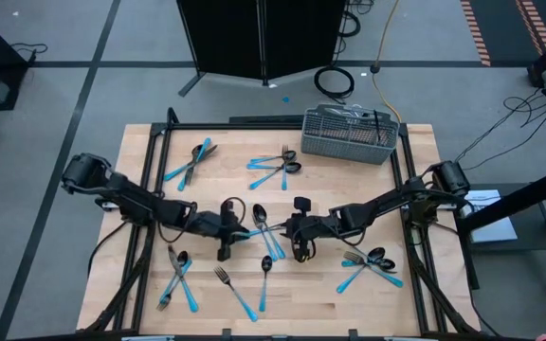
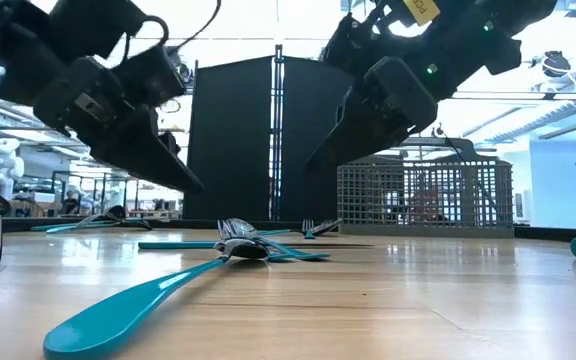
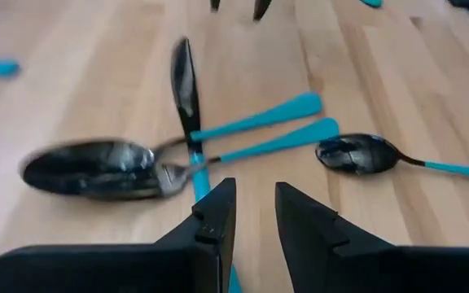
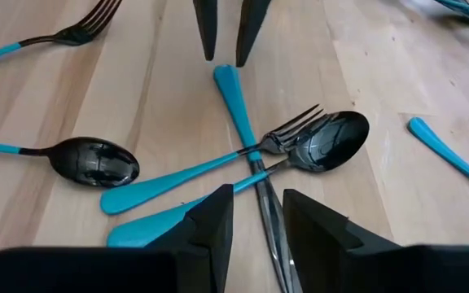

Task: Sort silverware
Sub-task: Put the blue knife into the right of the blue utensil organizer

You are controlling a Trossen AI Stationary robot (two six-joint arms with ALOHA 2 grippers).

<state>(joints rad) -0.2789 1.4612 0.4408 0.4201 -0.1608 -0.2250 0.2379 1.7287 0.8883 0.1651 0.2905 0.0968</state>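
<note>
Silverware pile lies crossed between left gripper and right gripper, both jaws slightly spread; best lift the top piece alone.

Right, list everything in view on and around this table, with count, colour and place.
Centre pile: one knife, fork and spoon, dark heads, light-blue handles, crossed between the grippers.
Lone spoon: one, same colours, beside the pile, apart from it.
Outer clusters: four, same colours, two on the far side, two near the front corners.
Basket: one, grey wire mesh, far edge, right of centre.
Table: one, light wood.
Panel: one, black, on the floor beyond the table.
Left gripper: open, over the pile.
Right gripper: open, facing it across the pile.
</note>
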